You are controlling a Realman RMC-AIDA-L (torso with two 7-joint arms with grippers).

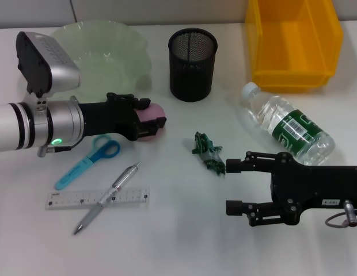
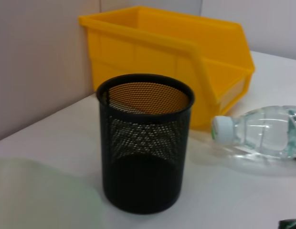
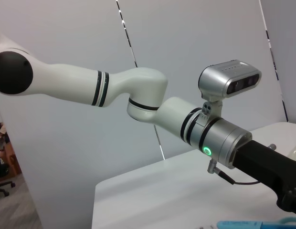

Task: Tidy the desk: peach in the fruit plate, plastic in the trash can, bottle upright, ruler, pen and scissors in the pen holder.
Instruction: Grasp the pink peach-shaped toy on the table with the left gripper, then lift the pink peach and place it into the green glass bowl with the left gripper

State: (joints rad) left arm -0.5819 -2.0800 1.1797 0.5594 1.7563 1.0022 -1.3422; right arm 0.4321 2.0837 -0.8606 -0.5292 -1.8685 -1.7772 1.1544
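On the white desk (image 1: 178, 241), far right corner: yellow trash can (image 1: 293, 43), nothing visible inside. Far left: pale green fruit plate (image 1: 106, 54), no fruit in it, partly masked by the left arm's wrist camera. Between the two, black mesh pen holder (image 1: 192, 64), upright, nothing visible in it in the left wrist view.

Right of centre: clear bottle (image 1: 291, 127) lying on its side, white cap toward the pen holder, base toward the right edge. Long axis diagonal.

Left gripper (image 1: 151, 122) closing on the pink peach (image 1: 148, 115), just off the near rim of the fruit plate. Plate lies directly behind the gripper, away from the robot. Short carry, judged; release over the bowl the likely later call.

Right gripper (image 1: 235, 187) raised at near right, fingers apart, holding nothing. Points toward the crumpled green plastic (image 1: 209, 152), which lies just beyond the upper fingertip. Clearly the nearer arm for that item and for the bottle.

Near left, all well apart from the pen holder: ruler (image 1: 98, 198) flat, parallel to the desk's near edge; blue scissors (image 1: 89, 160) diagonal, handles toward the left gripper; pen (image 1: 106, 198) crossing over the ruler, tip toward the near edge. Left arm nearer to all three.
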